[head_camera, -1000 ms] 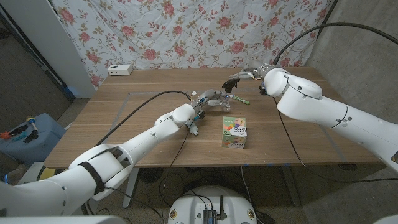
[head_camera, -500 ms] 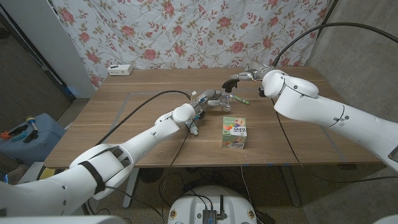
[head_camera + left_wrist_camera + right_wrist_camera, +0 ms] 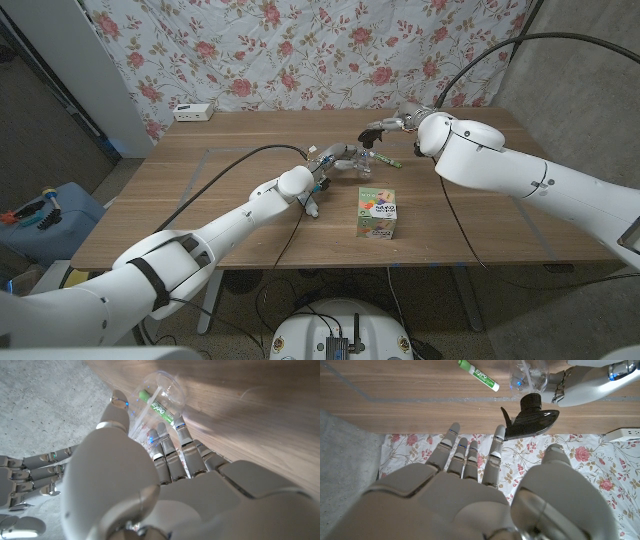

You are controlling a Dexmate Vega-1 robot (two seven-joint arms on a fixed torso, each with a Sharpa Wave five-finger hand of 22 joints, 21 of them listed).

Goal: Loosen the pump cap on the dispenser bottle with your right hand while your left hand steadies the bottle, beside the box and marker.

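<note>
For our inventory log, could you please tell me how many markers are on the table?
1. The green marker lies on the table just right of the dispenser bottle that the left robot hand holds. Others could be hidden behind the arms.

**Three camera views of one table**

The head view looks down from above over the table (image 3: 200, 215). Each wrist view looks closely along its own hand's back, turned upside down. All three share the clear bottle (image 3: 362, 162) and green marker (image 3: 478, 375).
</note>
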